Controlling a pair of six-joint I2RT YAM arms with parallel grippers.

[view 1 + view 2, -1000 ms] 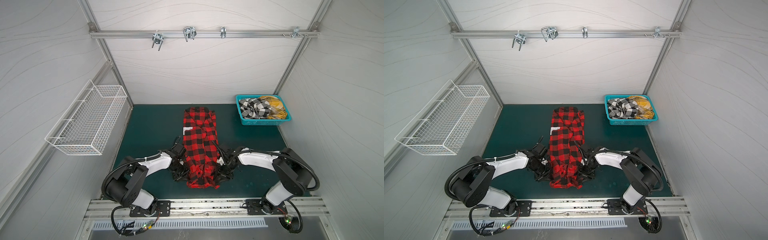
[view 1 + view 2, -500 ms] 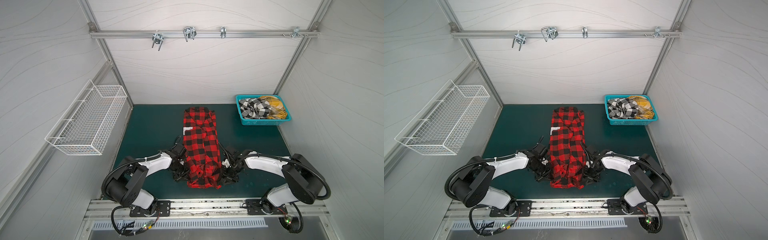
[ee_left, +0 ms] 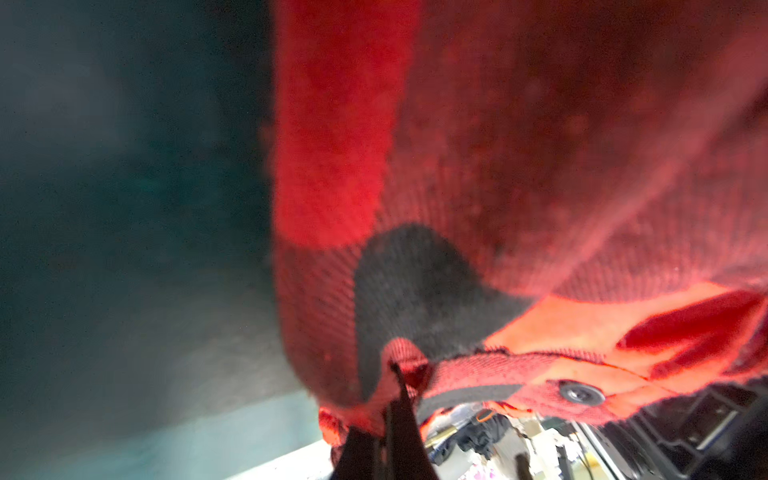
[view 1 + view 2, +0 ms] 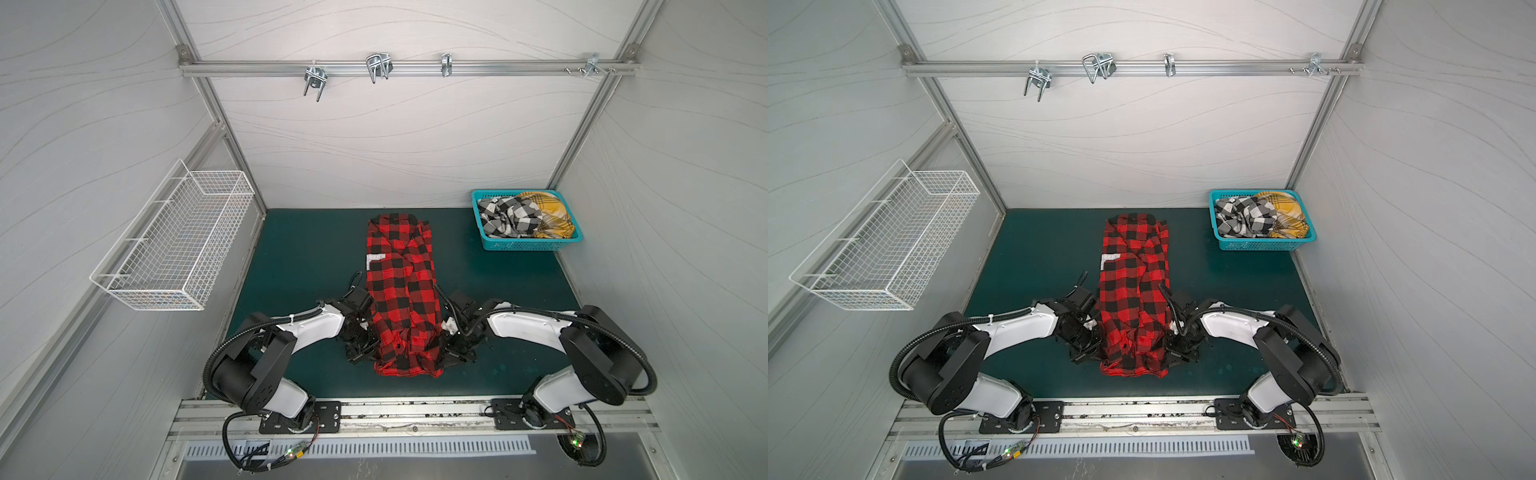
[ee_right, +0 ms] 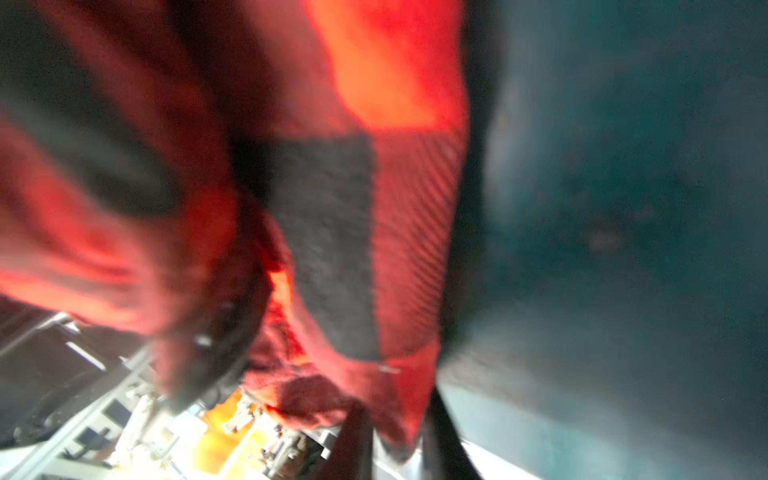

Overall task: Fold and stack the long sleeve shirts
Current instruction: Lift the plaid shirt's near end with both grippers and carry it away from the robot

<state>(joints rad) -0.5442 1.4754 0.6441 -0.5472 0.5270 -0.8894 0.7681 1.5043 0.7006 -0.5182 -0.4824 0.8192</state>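
The red-and-black shirt (image 4: 401, 291) lies folded into a long narrow strip on the green mat, collar end far and hem end near, in both top views. My left gripper (image 4: 365, 345) is shut on its near left edge; the left wrist view shows the gripper (image 3: 390, 399) pinching the hem by a button. My right gripper (image 4: 446, 347) sits at the near right edge. In the right wrist view the gripper (image 5: 395, 424) is open, with red cloth between its dark fingers (image 5: 442, 436). The black-and-white shirt (image 4: 509, 218) and the yellow shirt (image 4: 548, 216) lie crumpled in the basket.
A teal basket (image 4: 523, 245) stands at the mat's far right corner. A white wire basket (image 4: 174, 245) hangs on the left wall. A metal rail with hooks (image 4: 374, 68) crosses the back wall. Bare green mat (image 4: 307, 245) lies on both sides of the shirt.
My right gripper has shifted slightly at the shirt's near right edge and its jaws are parted around the cloth. The left gripper has kept its grip and place.
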